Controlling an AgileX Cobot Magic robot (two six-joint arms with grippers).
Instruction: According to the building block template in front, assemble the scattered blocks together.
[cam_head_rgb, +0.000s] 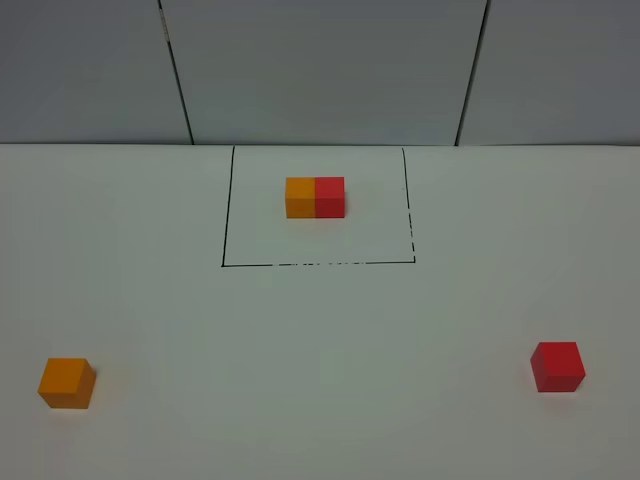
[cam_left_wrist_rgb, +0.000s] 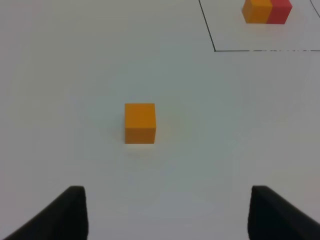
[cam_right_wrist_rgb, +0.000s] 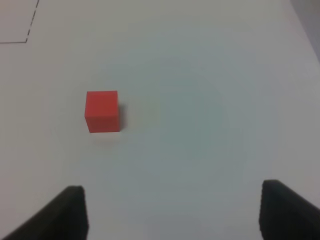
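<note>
template pair (cam_head_rgb: 315, 197) — 1 | orange cube (cam_head_rgb: 67, 383) — 1 | red cube (cam_head_rgb: 557, 366) — 1

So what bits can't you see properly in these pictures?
High view: both arms are outside the picture.
Left wrist view: the bottom edge cuts off the left gripper except its two fingertips; the top edge clips the building block template.
Right wrist view: the right gripper is cut off the same way; the template's cubes are out of frame.

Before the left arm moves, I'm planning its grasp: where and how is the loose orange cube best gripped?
Grip the orange cube on two opposite side faces, coming from above. It sits flat on the table with nothing touching it, and its sides look square to the open left gripper, so little turning seems needed.
</note>
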